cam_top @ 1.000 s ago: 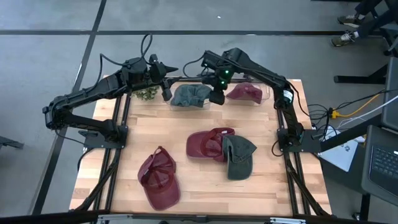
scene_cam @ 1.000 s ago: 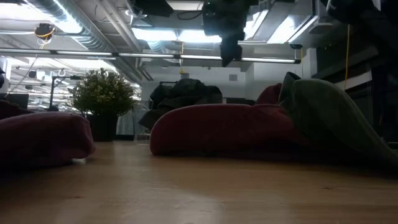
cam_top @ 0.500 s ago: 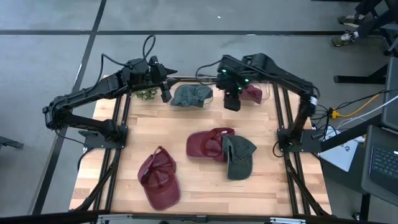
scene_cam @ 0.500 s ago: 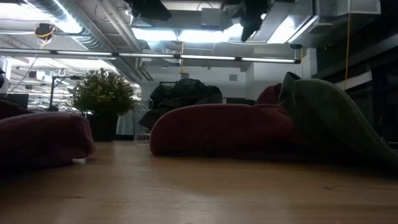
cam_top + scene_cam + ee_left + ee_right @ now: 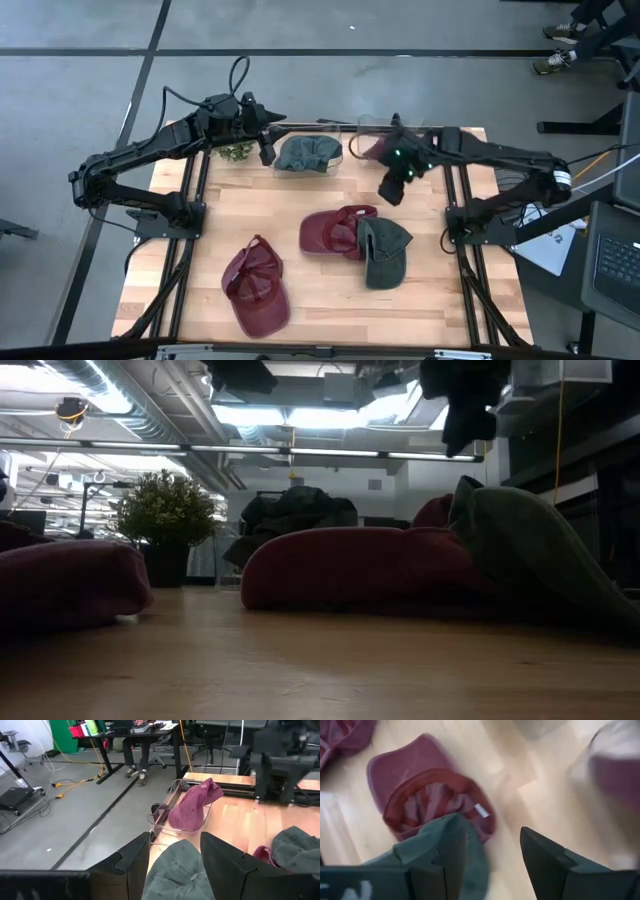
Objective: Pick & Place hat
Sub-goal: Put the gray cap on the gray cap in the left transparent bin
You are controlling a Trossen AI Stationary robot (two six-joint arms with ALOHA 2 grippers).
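Three hats lie on the wooden table: a maroon cap (image 5: 335,230) at the middle, a green cap (image 5: 383,252) overlapping its right side, and another maroon cap (image 5: 255,288) at the near left. At the far edge, a green hat (image 5: 308,153) and a maroon hat (image 5: 385,148) each sit in a clear bin. My right gripper (image 5: 391,191) hangs open above the table, just beyond the middle pair of caps, pointing steeply down (image 5: 495,840). My left gripper (image 5: 267,153) stands open beside the green hat in the bin (image 5: 175,845), holding nothing.
A small potted plant (image 5: 236,152) stands at the far left, behind my left gripper. Black frame rails (image 5: 195,230) run along the table's left and right sides. Bare wood (image 5: 330,310) lies along the near edge between the caps.
My right gripper has swung from over the bins at the far edge toward the table's right and near side, sinking a little and rolling, and now hangs over the middle caps. It stays open and carries nothing. The hats have not moved.
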